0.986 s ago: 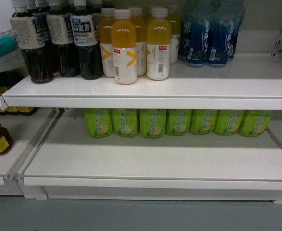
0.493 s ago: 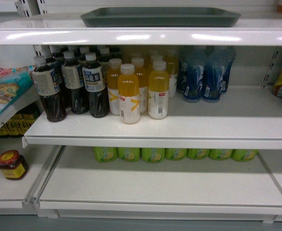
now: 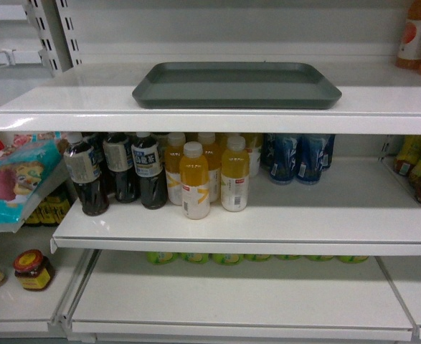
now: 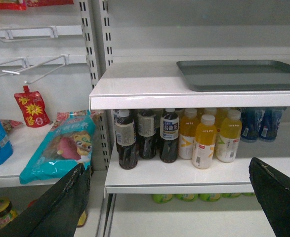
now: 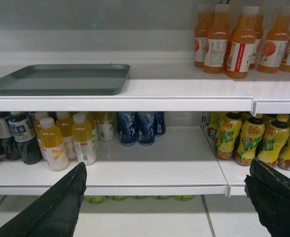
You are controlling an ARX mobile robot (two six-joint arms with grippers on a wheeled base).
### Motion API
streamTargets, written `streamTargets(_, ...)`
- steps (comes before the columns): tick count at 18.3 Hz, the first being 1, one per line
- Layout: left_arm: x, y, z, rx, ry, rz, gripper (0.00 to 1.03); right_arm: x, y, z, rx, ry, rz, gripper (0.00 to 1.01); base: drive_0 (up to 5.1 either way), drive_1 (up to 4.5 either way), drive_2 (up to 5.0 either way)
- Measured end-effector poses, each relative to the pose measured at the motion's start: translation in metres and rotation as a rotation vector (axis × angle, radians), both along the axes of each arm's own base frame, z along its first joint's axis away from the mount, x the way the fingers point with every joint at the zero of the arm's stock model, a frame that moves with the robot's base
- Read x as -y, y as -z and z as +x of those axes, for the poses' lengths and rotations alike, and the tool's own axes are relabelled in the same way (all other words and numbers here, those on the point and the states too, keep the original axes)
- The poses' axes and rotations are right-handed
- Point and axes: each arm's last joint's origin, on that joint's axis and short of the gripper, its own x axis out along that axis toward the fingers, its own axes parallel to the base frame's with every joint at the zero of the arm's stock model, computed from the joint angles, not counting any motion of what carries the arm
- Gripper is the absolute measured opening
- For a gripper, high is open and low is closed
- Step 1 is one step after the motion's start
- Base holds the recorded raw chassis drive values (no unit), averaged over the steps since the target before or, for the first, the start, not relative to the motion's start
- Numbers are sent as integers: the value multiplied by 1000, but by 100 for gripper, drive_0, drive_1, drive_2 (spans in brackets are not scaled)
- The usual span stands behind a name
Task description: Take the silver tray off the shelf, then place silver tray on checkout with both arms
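Note:
The silver tray (image 3: pixel 235 84) lies flat on the top white shelf (image 3: pixel 67 107), its front rim near the shelf's front edge. In the left wrist view the silver tray (image 4: pixel 241 75) shows at the upper right, and in the right wrist view the silver tray (image 5: pixel 61 79) lies at the upper left. My left gripper (image 4: pixel 169 200) is open, well below and short of the shelf (image 4: pixel 135 94), with nothing between its fingers. My right gripper (image 5: pixel 167 197) is open too, low in front of the shelf (image 5: pixel 184 101). Neither gripper shows in the head view. The checkout is out of view.
Dark tea, yellow juice and blue bottles (image 3: pixel 196 179) crowd the shelf board under the tray. Orange bottles (image 5: pixel 238 39) stand right of the tray. Yellow-green bottles (image 5: pixel 253 140) fill the lower right bay. Snack bags (image 4: pixel 61 145) and wire hooks (image 4: pixel 31 69) occupy the left bay.
The head view has risen from the lower boards to the top shelf. The tray, only at the top edge half a second ago, now sits in full view.

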Motion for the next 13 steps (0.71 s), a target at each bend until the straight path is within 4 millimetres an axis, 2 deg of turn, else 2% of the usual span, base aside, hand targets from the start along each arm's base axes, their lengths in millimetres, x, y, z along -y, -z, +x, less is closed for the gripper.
streamTargets(13,0,0,0,-2,0,0,98,0,0,0,-2,0,0,98,0,0,0)
